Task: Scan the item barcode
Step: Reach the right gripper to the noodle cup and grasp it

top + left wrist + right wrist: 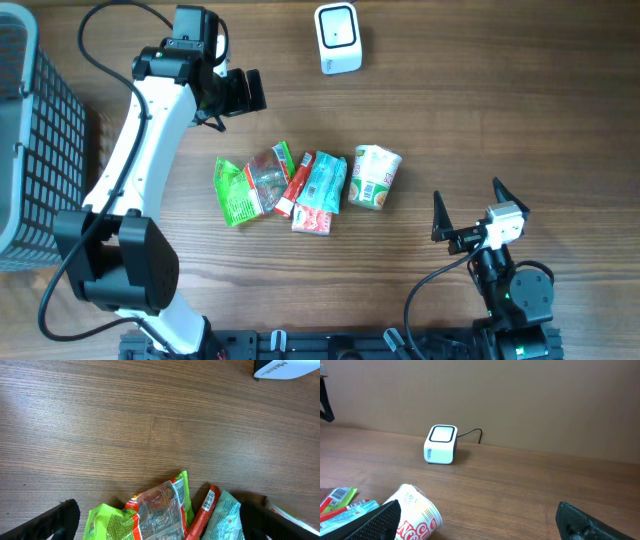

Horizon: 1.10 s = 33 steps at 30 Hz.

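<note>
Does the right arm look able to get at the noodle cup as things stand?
Probably yes. The noodle cup lies on its side at the right end of the snack packets, nearest the right gripper, whose jaws stand open; only bare table lies between.

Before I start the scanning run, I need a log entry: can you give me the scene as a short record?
scanner: white box, far side of the table
items: cup noodle on its side, beside a cluster of snack packets, mid-table
basket: left edge
left arm: jaws open, empty, just beyond the packets
right arm: jaws open, empty, near side
progress: no item picked up yet
</note>
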{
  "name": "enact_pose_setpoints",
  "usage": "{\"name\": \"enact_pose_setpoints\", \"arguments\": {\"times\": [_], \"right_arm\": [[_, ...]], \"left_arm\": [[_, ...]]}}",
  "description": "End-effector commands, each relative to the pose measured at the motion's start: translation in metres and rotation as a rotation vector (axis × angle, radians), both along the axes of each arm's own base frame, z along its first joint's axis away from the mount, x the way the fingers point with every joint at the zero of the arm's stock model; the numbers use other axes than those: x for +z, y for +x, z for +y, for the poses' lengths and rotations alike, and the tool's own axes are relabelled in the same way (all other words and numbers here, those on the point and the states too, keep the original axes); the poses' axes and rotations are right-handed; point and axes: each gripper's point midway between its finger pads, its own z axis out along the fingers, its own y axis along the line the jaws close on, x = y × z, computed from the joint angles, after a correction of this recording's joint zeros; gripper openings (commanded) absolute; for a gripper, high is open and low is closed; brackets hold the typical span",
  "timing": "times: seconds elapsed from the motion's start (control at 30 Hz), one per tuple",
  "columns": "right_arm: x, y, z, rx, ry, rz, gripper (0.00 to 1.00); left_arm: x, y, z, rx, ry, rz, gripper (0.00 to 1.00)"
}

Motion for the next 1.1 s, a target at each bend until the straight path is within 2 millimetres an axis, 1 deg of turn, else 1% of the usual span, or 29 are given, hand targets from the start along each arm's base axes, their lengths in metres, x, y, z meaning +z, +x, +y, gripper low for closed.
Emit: {"name": "enact_pose_setpoints", "arguments": {"times": [0.0,0.17,0.23,0.27,0.33,0.4,0.43,0.47,0.53,0.6,0.63,0.67,0.7,0.73,0.77,0.83,0.87,0.9,0.97,1.03,1.07], "right_arm": [[0.001,0.000,0.000,0.002,0.000,-0.007,1.00],[0.002,-0.002,0.006,0.035,0.003,-0.009,1.00],[0.012,-0.003,0.009,0.056,0.004,-0.049,1.00],[0.011,-0.003,0.009,0.054,-0.003,-0.050,1.00],[0.009,-0.003,0.012,0.073,0.037,-0.030,1.00],[0.002,-0.003,0.012,0.071,0.106,0.021,1.00],[0.004,-0.004,0.012,0.070,0.137,0.041,1.00],[0.011,-0.006,0.011,0.067,0.146,0.056,1.00],[0.041,-0.011,0.000,0.005,0.145,0.070,1.00],[0.077,-0.016,-0.002,-0.004,0.108,0.127,1.00],[0.091,-0.015,-0.002,-0.003,0.088,0.160,0.98],[0.109,-0.013,-0.001,-0.004,0.070,0.225,1.00],[0.132,-0.006,0.002,0.006,0.059,0.291,1.00],[0.150,0.002,0.009,0.037,0.040,0.354,1.00],[0.163,0.014,0.021,0.101,-0.009,0.451,1.00],[0.163,0.030,0.032,0.147,-0.026,0.617,1.00],[0.155,0.042,0.039,0.175,-0.024,0.706,1.00],[0.143,0.053,0.050,0.242,-0.049,0.769,1.00],[0.125,0.063,0.069,0.361,-0.054,0.831,1.00],[0.106,0.073,0.070,0.362,-0.051,0.894,1.00],[0.099,0.078,0.065,0.345,-0.037,0.920,1.00]], "left_arm": [[0.000,0.001,-0.002,-0.005,-0.010,-0.002,1.00],[0.000,0.001,-0.002,-0.005,-0.010,-0.002,1.00],[0.000,0.001,-0.002,-0.005,-0.010,-0.002,1.00],[0.000,0.001,-0.002,-0.005,-0.010,-0.002,1.00],[0.000,0.001,-0.002,-0.005,-0.010,-0.002,1.00],[0.000,0.001,-0.002,-0.005,-0.010,-0.002,1.00],[0.000,0.001,-0.002,-0.005,-0.010,-0.002,1.00],[0.000,0.001,-0.002,-0.005,-0.010,-0.002,1.00],[0.000,0.001,-0.002,-0.005,-0.010,-0.002,1.00],[0.000,0.001,-0.002,-0.005,-0.010,-0.002,1.00],[0.000,0.001,-0.002,-0.005,-0.010,-0.002,1.00],[0.000,0.001,-0.002,-0.005,-0.010,-0.002,1.00],[0.000,0.001,-0.002,-0.005,-0.010,-0.002,1.00],[0.000,0.001,-0.002,-0.005,-0.010,-0.002,1.00],[0.000,0.001,-0.002,-0.005,-0.010,-0.002,1.00],[0.000,0.001,-0.002,-0.005,-0.010,-0.002,1.00],[0.000,0.001,-0.002,-0.005,-0.010,-0.002,1.00],[0.000,0.001,-0.002,-0.005,-0.010,-0.002,1.00],[0.000,0.001,-0.002,-0.005,-0.010,-0.002,1.00],[0.000,0.001,-0.002,-0.005,-0.010,-0.002,1.00],[0.000,0.001,-0.002,-0.005,-0.010,-0.002,1.00]]}}
